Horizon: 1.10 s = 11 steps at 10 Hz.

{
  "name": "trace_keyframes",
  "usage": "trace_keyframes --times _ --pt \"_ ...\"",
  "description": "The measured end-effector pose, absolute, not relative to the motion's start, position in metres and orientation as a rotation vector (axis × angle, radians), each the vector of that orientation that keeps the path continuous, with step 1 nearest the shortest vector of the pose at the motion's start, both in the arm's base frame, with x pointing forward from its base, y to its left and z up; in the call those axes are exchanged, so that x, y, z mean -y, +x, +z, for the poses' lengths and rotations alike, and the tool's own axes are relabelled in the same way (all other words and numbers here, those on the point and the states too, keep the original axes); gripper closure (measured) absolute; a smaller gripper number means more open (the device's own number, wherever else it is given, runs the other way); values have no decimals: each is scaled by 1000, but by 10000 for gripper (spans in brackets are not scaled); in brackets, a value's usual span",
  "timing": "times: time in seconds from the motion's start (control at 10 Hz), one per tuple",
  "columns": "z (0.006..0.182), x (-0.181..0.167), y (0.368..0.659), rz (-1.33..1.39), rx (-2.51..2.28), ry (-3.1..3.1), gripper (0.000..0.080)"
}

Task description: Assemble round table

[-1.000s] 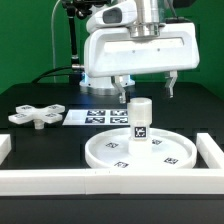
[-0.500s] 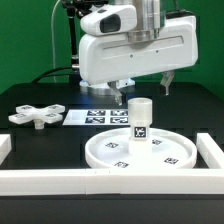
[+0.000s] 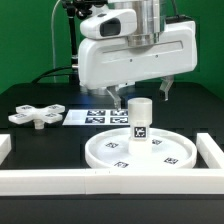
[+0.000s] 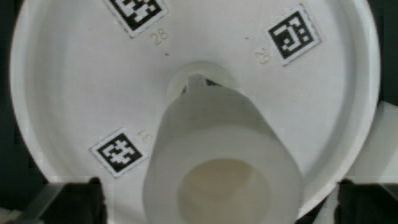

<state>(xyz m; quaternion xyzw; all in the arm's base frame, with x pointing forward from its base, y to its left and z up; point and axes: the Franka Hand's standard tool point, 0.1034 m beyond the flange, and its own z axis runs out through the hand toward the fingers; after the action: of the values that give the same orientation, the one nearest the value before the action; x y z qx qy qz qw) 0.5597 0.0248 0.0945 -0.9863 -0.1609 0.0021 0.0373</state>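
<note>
The round disc [image 3: 140,152] lies flat on the black table. The short post [image 3: 139,122] stands upright in its centre hub, a tag on its side. The four-armed cross piece [image 3: 36,116] lies loose at the exterior view's left. My gripper [image 3: 141,93] hangs open just above the post, its fingers apart on either side and touching nothing. In the wrist view I look down on the post's top [image 4: 222,175] and the tagged disc [image 4: 98,90]. The gripper [image 4: 222,208] shows only dark fingertips [image 4: 79,202] at the corners, well apart.
The marker board [image 3: 95,117] lies behind the disc, between it and the arm's base. White border rails run along the front [image 3: 100,181] and the exterior view's right [image 3: 211,150] of the work area. A green wall stands behind.
The gripper has shifted slightly toward the exterior view's left above the post, still open. The post, disc and cross piece have not moved.
</note>
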Motion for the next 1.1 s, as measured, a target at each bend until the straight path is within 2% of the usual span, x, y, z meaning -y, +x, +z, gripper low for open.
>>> trace_keyframes --times 0.3,0.7,0.9,1.1 --pt "93 -23 561 -4 503 -3027 151" --pt "79 -23 557 8 585 -3013 151" --pt "79 -23 557 8 584 -3014 398" --pt "79 -23 557 8 566 -3017 393"
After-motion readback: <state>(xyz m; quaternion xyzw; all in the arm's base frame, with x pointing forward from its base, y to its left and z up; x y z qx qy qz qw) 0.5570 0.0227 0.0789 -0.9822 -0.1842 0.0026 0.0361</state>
